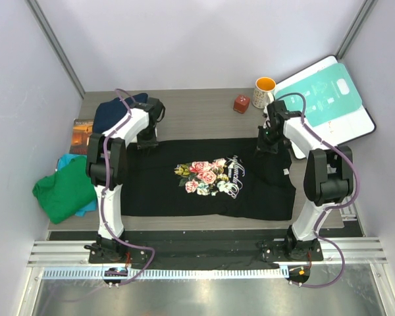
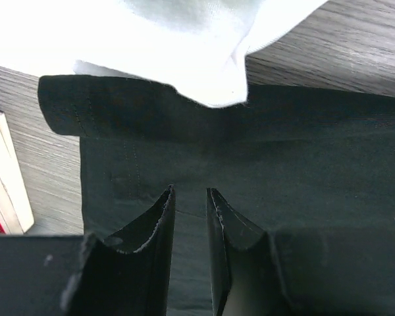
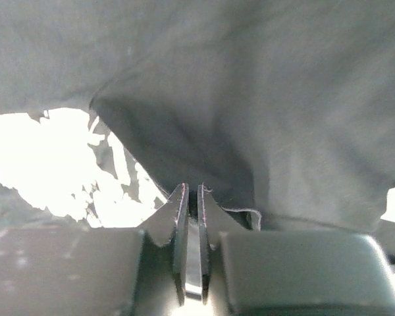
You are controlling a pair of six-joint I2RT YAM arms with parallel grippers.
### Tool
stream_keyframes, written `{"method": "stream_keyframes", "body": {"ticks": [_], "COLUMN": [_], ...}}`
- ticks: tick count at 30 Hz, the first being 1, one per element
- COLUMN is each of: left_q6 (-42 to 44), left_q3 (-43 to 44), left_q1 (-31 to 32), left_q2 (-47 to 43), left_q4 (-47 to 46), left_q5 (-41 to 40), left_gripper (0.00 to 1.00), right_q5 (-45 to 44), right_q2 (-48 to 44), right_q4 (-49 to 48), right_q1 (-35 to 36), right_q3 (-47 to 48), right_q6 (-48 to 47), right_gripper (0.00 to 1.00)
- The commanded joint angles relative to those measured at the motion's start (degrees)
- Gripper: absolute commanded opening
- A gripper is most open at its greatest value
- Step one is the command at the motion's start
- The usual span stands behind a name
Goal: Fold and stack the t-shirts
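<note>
Across the grey worktop the black t-shirt lies spread print-up, my right fingers clenched on cloth at its far right corner and my left fingers slightly parted above its far left edge, so I judge left must pinch before both lift evenly.

Robot lab cell, not a home: my left arm and right arm bolted to an aluminium rail at the desk edge, plain white enclosure walls, metal corner post.
</note>
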State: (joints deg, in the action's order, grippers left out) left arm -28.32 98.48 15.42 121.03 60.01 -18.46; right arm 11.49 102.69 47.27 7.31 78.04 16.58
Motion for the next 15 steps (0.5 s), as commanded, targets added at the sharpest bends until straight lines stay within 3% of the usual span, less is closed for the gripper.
{"method": "stream_keyframes", "body": {"ticks": [1, 9, 13, 15], "left_q6": [-0.16, 0.45, 0.45, 0.54], "left_q3": [1.46, 0.75, 1.02, 1.10], "left_q1": [0.22, 0.14, 0.14, 0.14], "left_q2": [-0.36, -0.80, -0.36, -0.53], "left_q4": [0.02, -0.42, -0.24, -0.24], "left_q5": [-0.87, -1.14, -0.97, -1.05], "left_gripper": [0.26, 0.27, 0.26, 0.27], "right_q5": [3.02, 2.84, 1.70, 0.73], "right_q2": [0.66, 1.01, 2.07, 2.25], "right_q4": [4.94, 7.84, 8.19, 8.11], "right_q1": [3.83, 9.91, 12.90, 13.25], "right_q3": [0.00, -1.49, -2.28, -2.37], "right_q6": [1.70, 5.39, 6.53, 7.15], "right_gripper": [0.19, 0.21, 0.38, 0.38]}}
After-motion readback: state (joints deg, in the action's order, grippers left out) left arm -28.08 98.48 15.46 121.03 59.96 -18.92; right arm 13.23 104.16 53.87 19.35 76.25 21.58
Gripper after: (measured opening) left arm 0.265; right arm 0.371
